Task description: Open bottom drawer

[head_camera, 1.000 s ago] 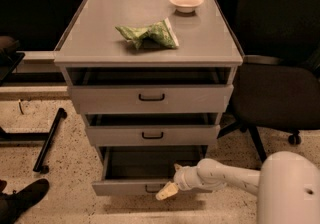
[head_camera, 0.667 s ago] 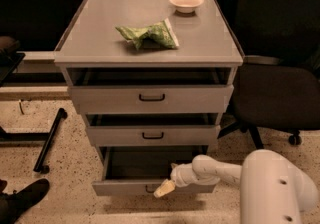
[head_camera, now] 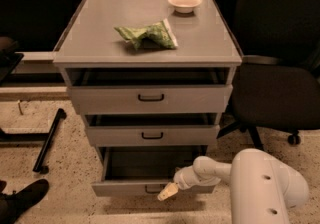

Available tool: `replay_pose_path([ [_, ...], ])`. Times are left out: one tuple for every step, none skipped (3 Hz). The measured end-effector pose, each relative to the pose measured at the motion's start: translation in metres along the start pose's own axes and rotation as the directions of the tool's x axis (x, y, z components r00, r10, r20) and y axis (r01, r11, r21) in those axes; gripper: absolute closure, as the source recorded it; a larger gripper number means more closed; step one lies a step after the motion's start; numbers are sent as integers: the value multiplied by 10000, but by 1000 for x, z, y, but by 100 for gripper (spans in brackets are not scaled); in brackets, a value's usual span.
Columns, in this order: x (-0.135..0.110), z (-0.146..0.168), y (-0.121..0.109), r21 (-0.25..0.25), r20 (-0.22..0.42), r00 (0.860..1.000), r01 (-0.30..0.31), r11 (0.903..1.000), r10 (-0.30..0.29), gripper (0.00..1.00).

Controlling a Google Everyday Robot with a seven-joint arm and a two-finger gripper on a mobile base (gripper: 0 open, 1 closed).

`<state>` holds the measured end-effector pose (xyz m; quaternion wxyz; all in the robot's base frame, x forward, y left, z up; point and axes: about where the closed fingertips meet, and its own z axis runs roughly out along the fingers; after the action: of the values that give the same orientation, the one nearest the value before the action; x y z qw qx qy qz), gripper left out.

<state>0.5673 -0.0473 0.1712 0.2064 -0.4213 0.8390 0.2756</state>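
Print on the green packet (head_camera: 147,34) can't be read. The bottom drawer (head_camera: 125,188) sits pulled out at six o'clock, its handle (head_camera: 151,188) partly hidden behind the gripper (head_camera: 167,192); that is open, not gripping it

Speckled floor (head_camera: 70,143), black office chair (head_camera: 280,93)
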Motion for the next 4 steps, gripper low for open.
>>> replay_pose_path([
  [16,-16,7,162,-12,9980,-627,9979,627,0],
  [16,-16,7,162,-12,9980,-627,9979,628,0],
  [62,-34,38,208,-94,9876,-1565,9875,1567,0],
  [62,-34,38,207,-94,9876,-1565,9875,1567,0],
])
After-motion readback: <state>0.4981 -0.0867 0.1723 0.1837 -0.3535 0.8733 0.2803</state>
